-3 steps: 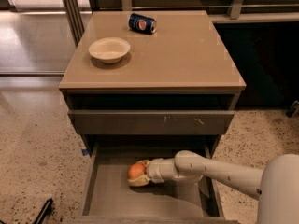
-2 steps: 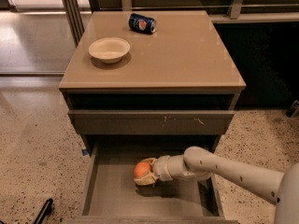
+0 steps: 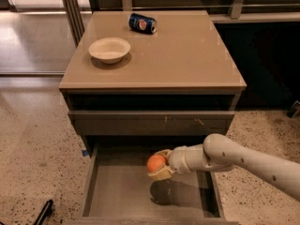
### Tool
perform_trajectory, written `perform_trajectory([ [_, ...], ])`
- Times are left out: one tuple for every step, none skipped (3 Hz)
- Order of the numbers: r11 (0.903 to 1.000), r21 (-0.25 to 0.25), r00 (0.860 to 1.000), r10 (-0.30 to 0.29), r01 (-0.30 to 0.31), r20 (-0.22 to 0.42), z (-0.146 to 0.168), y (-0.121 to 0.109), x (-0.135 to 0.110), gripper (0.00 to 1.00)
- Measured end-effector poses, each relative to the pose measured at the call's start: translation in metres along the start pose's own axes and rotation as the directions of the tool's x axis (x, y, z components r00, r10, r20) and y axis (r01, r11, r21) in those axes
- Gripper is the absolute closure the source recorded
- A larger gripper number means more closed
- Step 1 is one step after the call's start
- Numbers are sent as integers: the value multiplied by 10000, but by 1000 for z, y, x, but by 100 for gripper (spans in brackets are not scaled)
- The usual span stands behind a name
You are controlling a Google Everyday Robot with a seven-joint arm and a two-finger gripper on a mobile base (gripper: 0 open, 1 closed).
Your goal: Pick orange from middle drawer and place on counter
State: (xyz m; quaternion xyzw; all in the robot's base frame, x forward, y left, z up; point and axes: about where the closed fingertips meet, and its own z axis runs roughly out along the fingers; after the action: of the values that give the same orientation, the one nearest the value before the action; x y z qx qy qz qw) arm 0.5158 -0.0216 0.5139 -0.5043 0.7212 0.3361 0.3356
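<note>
Cream fingers (image 3: pixel 163 174) clench the orange (image 3: pixel 156 163) between them, hovering over the open drawer (image 3: pixel 117 196), six o'clock of the table (image 3: pixel 187 55).

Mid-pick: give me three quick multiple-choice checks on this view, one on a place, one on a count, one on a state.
1. Where is the orange?
A) on the floor
B) in the gripper, over the open drawer
C) under the cabinet

2. How many things lie on the counter?
A) two
B) none
C) four

3. The can is:
A) upright
B) on its side
C) crushed flat

Answers:
1 B: the gripper is closed on the orange, which casts a shadow on the drawer floor below.
2 A: only the bowl and the can.
3 B: it lies lengthwise near the back edge.
</note>
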Motion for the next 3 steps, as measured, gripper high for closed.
perform_trajectory([
  [9998, 171, 9999, -50, 52, -158, -32, 12, -15, 100],
  [9981, 447, 9991, -430, 432, -59, -60, 19, -41, 100],
  [9981, 446, 9991, -431, 433, -59, -60, 19, -41, 100],
])
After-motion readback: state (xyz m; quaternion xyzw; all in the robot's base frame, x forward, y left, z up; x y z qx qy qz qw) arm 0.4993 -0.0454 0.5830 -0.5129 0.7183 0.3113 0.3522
